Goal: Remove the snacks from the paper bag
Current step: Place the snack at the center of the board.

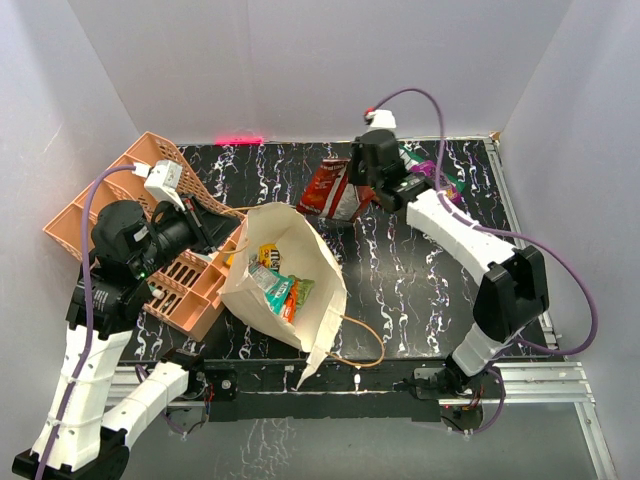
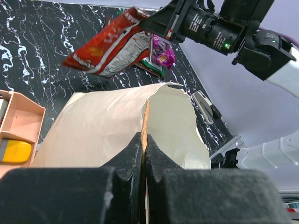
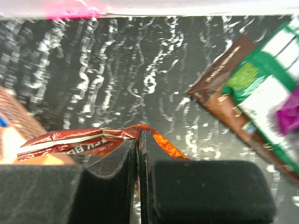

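My left gripper (image 2: 143,144) pinches the tan handle (image 2: 145,116), propping the paper bag (image 2: 93,130) open beside the orange tray (image 1: 75,215). My right gripper (image 3: 138,140), clamped on a red snack packet's (image 3: 79,140) seam, holds it over the marble table (image 1: 420,270) near the brown pouch (image 3: 219,88). It is best lowered flat before release. More packets (image 1: 280,285) lie inside the bag.

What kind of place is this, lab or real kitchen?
Probably a lab test cell, not a home: plain white walls box in a black marbled table, an aluminium frame runs along its near edge, and the left arm and right arm are bolted there.
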`<act>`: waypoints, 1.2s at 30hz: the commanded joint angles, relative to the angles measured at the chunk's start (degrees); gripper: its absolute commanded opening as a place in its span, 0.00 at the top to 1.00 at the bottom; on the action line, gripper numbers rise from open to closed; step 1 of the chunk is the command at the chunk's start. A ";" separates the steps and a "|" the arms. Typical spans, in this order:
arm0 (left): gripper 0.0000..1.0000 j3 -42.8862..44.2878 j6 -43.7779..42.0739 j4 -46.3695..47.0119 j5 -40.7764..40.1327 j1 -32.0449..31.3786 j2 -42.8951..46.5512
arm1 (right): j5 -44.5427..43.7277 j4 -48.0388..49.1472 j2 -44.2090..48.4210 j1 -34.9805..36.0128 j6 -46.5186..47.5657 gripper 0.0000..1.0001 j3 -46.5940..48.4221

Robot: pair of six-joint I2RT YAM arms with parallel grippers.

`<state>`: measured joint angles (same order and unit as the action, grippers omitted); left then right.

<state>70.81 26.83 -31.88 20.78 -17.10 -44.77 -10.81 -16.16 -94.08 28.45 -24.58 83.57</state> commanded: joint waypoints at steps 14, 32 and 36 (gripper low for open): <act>1.00 1.57 -0.11 1.20 1.71 0.05 0.55 | 34.47 16.54 13.04 -37.99 -36.67 0.93 -43.11; 1.00 0.53 -0.25 0.88 3.02 0.05 1.49 | 15.62 6.50 30.53 -47.24 -30.64 0.44 -52.31; 1.00 -0.53 3.54 2.01 3.02 0.06 2.03 | 23.73 7.22 33.92 -46.90 -29.54 0.38 -49.22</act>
<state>71.07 27.22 -32.14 22.96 -17.08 -44.05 8.86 -10.55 -63.33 -18.94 -55.51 30.63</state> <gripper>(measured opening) 0.008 0.601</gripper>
